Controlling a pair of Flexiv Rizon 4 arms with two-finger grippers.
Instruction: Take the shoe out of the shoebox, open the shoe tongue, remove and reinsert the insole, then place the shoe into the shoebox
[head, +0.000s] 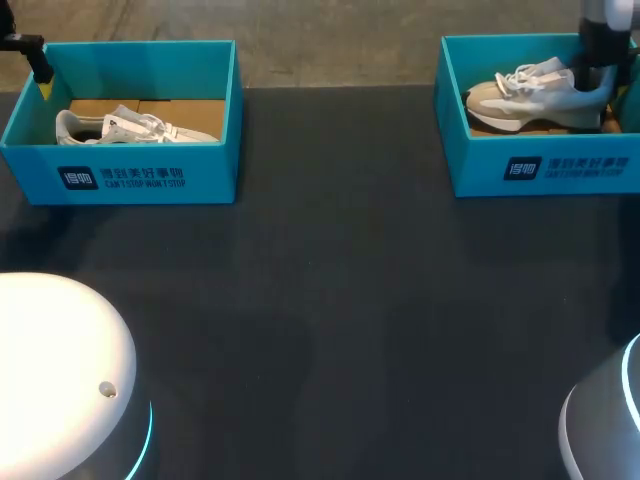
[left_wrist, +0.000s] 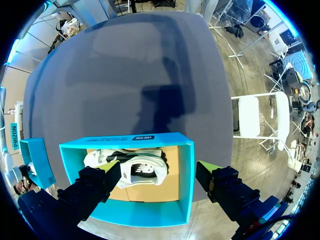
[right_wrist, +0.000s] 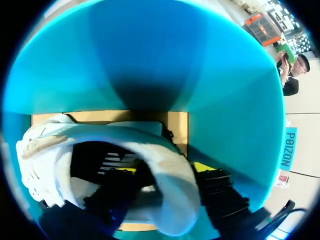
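- Shoebox at the right (head: 540, 165): teal, open-topped, dark print on its front wall; it stands at the far right of the dark surface (head: 320, 300); a brown cardboard liner (right_wrist: 177, 122) covers its floor; one shoe is inside.
- shoebox at the left (head: 130, 175): same teal and same print; it stands at the far left of the surface, well apart from the other box; its floor is brown too; it holds a second shoe.
- beige shoe (head: 525, 95): inside the box at the right; beige and white upper, white laces, thick pale sole; toe toward that box's left wall, heel toward the right arm (head: 600, 40); in the right wrist view its mouth gapes, dark inside.
- grey shoe (head: 135, 127): in the box at the left, lying on its side on the brown floor; pale grey and white with black patches.
- right pincer (right_wrist: 165, 168): one finger down inside the beige shoe's mouth, the other outside the heel; the two are closed on the heel wall between them.
- left pincer (left_wrist: 159, 169): above the box at the left, spread wide, gripping nothing; one yellow tip is over the grey shoe, the other beyond the box's side wall.
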